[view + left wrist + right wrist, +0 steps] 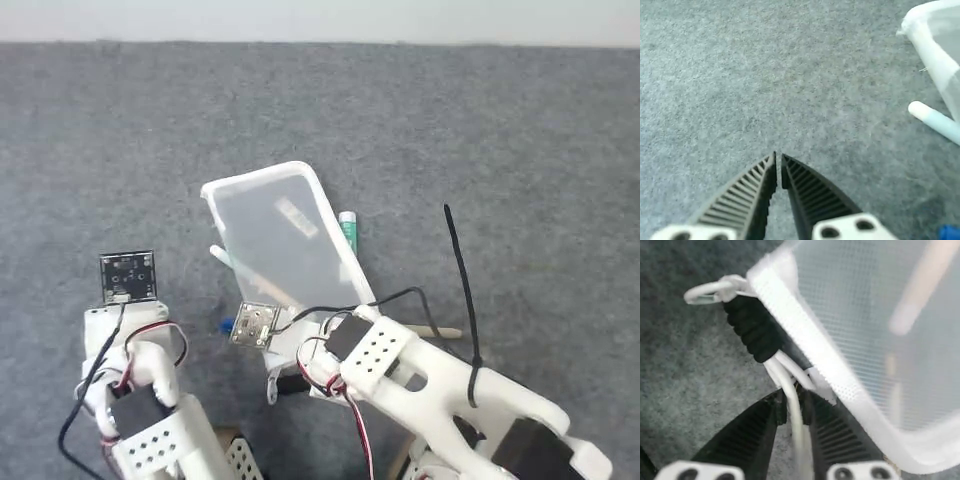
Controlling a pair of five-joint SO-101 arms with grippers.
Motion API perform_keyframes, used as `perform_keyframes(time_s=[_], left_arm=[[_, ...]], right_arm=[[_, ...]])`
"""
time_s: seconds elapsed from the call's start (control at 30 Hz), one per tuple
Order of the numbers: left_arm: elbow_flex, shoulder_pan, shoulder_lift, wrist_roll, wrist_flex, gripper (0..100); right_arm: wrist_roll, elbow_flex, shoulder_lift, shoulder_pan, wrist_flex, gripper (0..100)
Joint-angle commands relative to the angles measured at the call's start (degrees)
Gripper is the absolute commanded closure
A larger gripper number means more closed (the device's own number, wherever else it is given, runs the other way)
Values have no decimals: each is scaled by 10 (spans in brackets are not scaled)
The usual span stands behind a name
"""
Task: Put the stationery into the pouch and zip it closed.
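Because no stationery lies just below it, the left gripper [778,159] hangs over the bare grey mat [740,75] with its jaws pressed together and nothing between them. I judge that it is waiting for its turn.

To its right lies a pale pen [932,119], its round end pointing away from the pouch [275,235]. Its other end goes toward the pouch's long edge, but I cannot tell if it is inside or only under the mesh. The pouch lies flat in the middle of the mat, one short end toward the far wall and the other toward the arms.

Further right, a green-capped pen [347,228] rests just beside the pouch's other long edge, outside it. A wooden stick [435,330] lies near the right arm, also outside. So the filling seems not finished.

The right gripper [794,400] is at the near corner of the pouch and pinches a white cord [790,385]. This cord runs up into a black binding [754,330] at the pouch's white edge. It is probably the zipper pull, held so that the slider can be drawn or the mouth kept steady.
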Motion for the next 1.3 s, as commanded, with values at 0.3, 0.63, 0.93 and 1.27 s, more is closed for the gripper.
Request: perform_keyframes(time_s=[0.3, 0.63, 0.93, 1.27], left_arm=[[-8, -3, -11, -3, -16, 988], [-8, -3, -11, -3, -16, 988], [-8, -3, -11, -3, -16, 988], [-8, -3, -11, -3, -16, 988]], right_arm=[[12, -84, -7, 157, 50, 993], [47, -151, -7, 309, 50, 993], [68, -204, -7, 381, 107, 991], [75, -249, -189, 379, 269, 818]])
